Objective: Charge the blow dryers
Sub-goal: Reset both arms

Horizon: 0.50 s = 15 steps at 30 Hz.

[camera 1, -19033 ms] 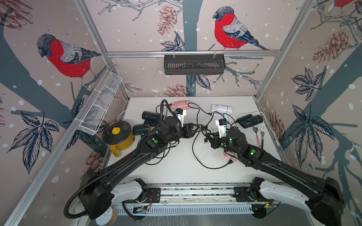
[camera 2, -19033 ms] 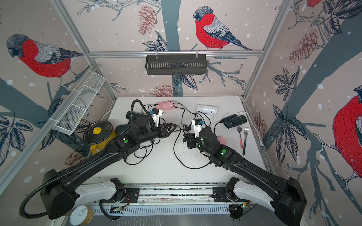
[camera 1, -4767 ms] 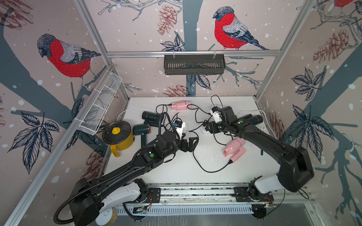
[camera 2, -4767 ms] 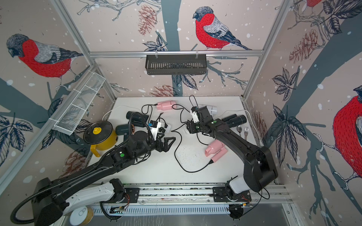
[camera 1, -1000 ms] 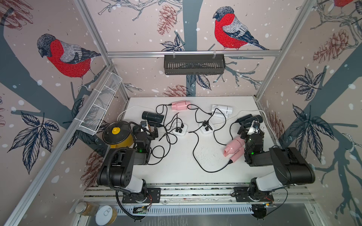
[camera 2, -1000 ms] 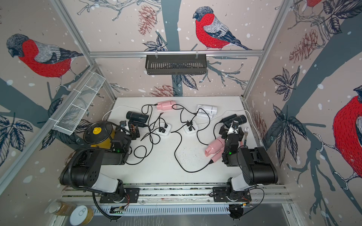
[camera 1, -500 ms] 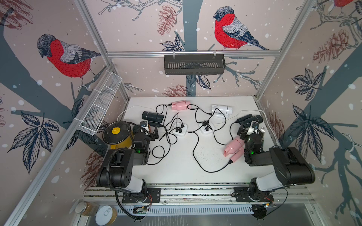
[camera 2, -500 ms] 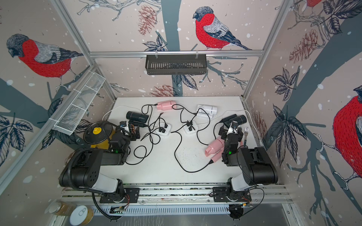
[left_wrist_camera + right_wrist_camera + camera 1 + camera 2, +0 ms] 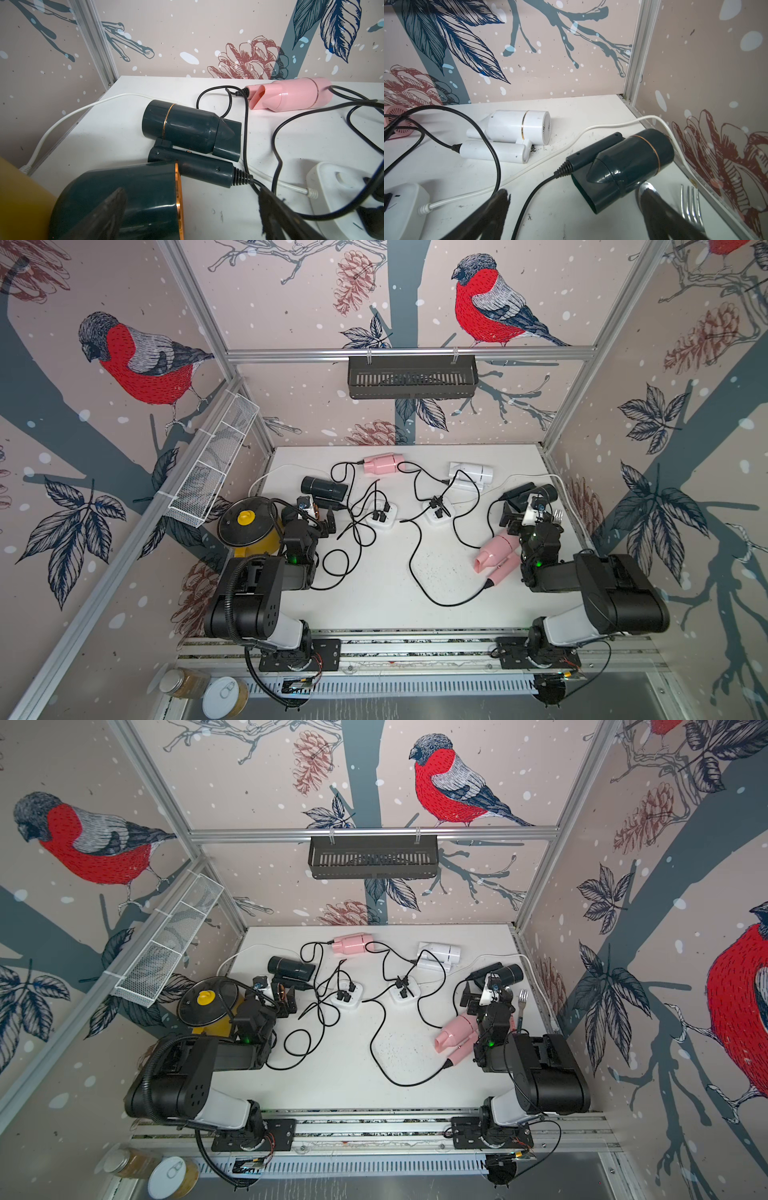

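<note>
The left gripper is held wide and empty just above the dark green, copper-nozzled plastic blow dryer, the right gripper likewise beside the black plastic blow dryer near the side wall.

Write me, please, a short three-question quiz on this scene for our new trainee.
1. True or false: the white blow dryer lies at the far end of the table.
2. How many pink blow dryers are on it?
3. What lies beside the dark blow dryer at the table's right edge? A) a fork B) a cup C) a sponge

Key: 1 true; 2 two; 3 A.
</note>
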Motion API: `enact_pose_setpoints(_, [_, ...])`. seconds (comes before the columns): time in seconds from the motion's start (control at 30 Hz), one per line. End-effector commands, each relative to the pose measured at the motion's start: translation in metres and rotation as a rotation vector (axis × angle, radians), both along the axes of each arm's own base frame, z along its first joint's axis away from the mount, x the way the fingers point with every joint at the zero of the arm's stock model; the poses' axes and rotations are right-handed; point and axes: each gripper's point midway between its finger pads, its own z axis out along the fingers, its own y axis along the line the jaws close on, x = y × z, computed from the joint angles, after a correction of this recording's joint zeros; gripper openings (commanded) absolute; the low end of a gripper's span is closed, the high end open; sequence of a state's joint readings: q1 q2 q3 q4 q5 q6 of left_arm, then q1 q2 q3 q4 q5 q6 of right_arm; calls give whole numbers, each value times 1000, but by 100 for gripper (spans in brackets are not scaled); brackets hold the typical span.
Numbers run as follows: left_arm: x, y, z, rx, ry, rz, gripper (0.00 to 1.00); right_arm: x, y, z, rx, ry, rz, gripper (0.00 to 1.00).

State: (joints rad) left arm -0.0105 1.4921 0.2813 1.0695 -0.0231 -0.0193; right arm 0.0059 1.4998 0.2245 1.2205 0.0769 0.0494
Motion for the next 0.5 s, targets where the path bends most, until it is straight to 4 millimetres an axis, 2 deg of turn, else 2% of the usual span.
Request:
enact_pose_setpoints(0.0, [2,1,8,3,-28,0,98,1,2,-1,8,8,10,99])
enact_pose_setpoints(0.47, [3,1,8,3,-28,0,98,1,0,-2,16,11,4,99])
